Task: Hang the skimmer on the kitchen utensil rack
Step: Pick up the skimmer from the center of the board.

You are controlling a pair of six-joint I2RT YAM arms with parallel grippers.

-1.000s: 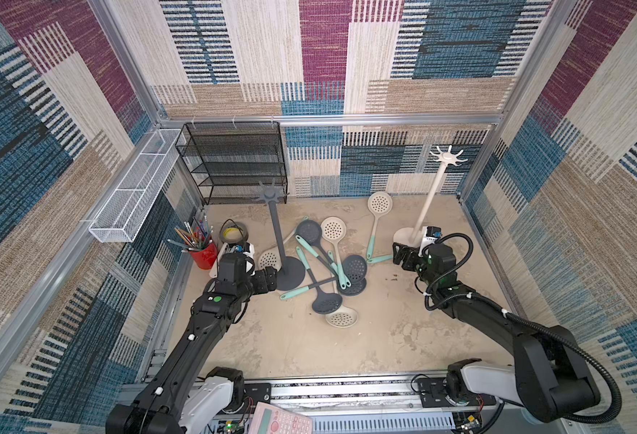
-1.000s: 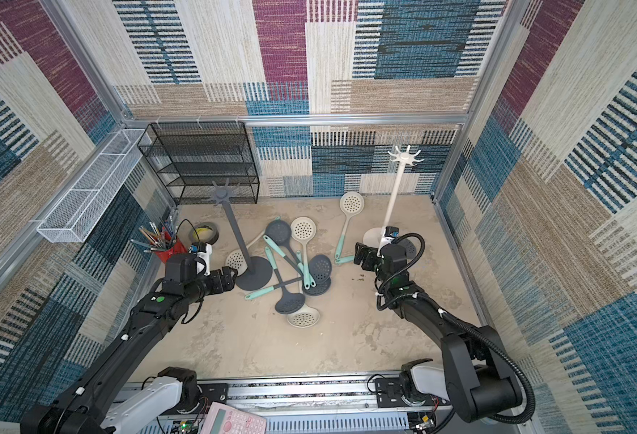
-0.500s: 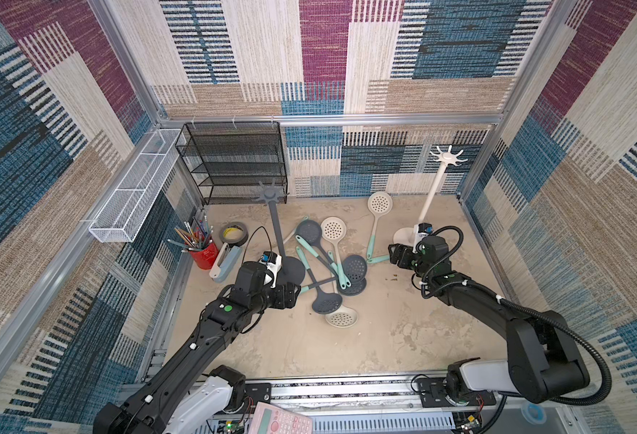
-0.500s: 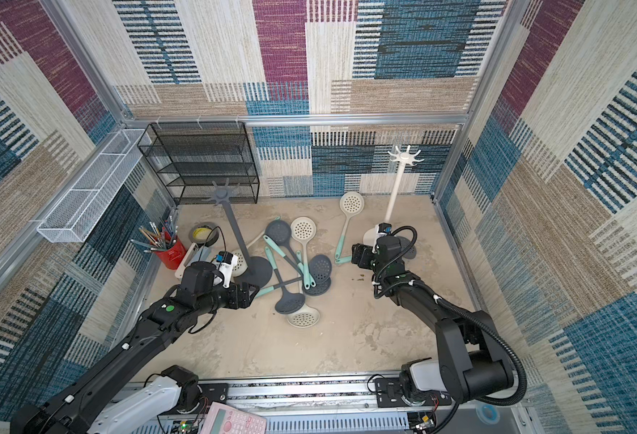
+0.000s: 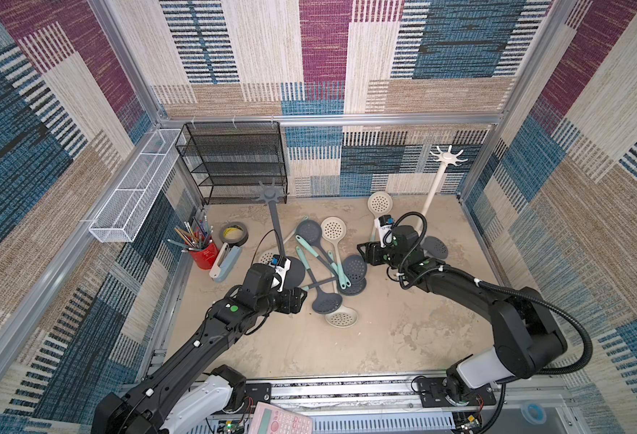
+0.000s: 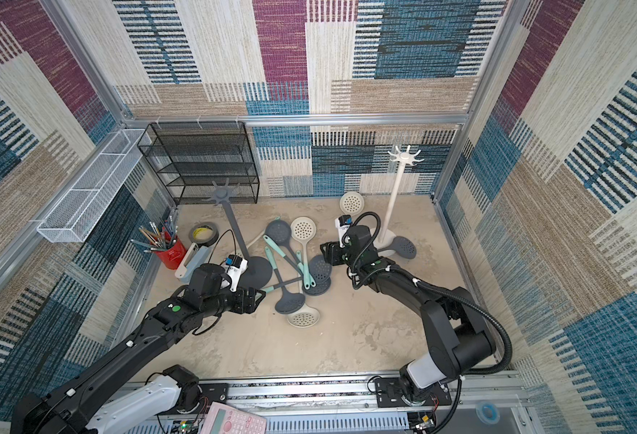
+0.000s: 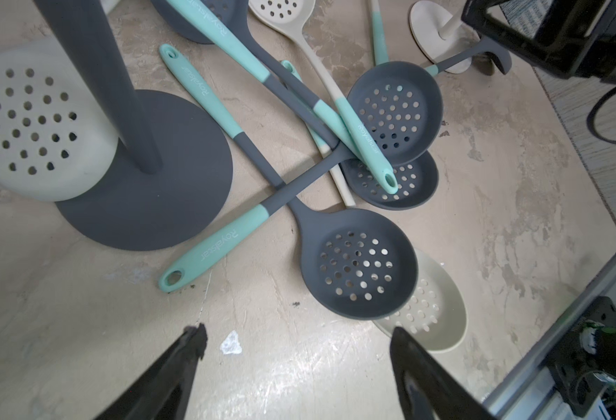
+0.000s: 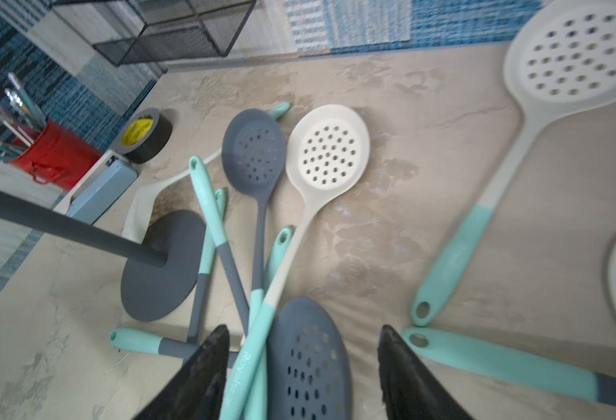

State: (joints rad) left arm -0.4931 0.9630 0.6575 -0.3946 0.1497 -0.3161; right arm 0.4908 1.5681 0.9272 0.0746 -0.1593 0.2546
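Centrally on the sandy floor (image 5: pixel 403 330): a tangled heap of skimmers (image 5: pixel 324 303), lying between the grey utensil rack (image 5: pixel 276 229) and the white utensil rack (image 5: pixel 436 188), both upright. Well above the floor at the heap's right edge in both top views, the right gripper (image 5: pixel 362 254), directly over the bowl of a dark grey skimmer (image 5: pixel 354 267). From the right wrist view, jaws partly spread, one to each side of that same bowl (image 8: pixel 308 363), with a clear gap to the finger (image 8: pixel 401 367) on one side and, on the other, the mint handle (image 8: pixel 248 367) of a cream skimmer crossing between bowl and finger. Nothing clamped; no contact of pads with bowl or handle.

At the heap's left edge, just on the near side of the grey rack's round base (image 5: pixel 298 272), the left gripper (image 5: pixel 303 298), pointing toward the heap. From the left wrist view, jaws spread wide over bare floor, holding nothing. A small white scrap (image 7: pixel 232 342) on the floor between the fingers. Just beyond the fingertips (image 7: pixel 186 352), a second dark skimmer (image 7: pixel 357 265), its bowl nearer one finger, and the holed end (image 7: pixel 172 278) of another mint handle nearer the other; apart from both.
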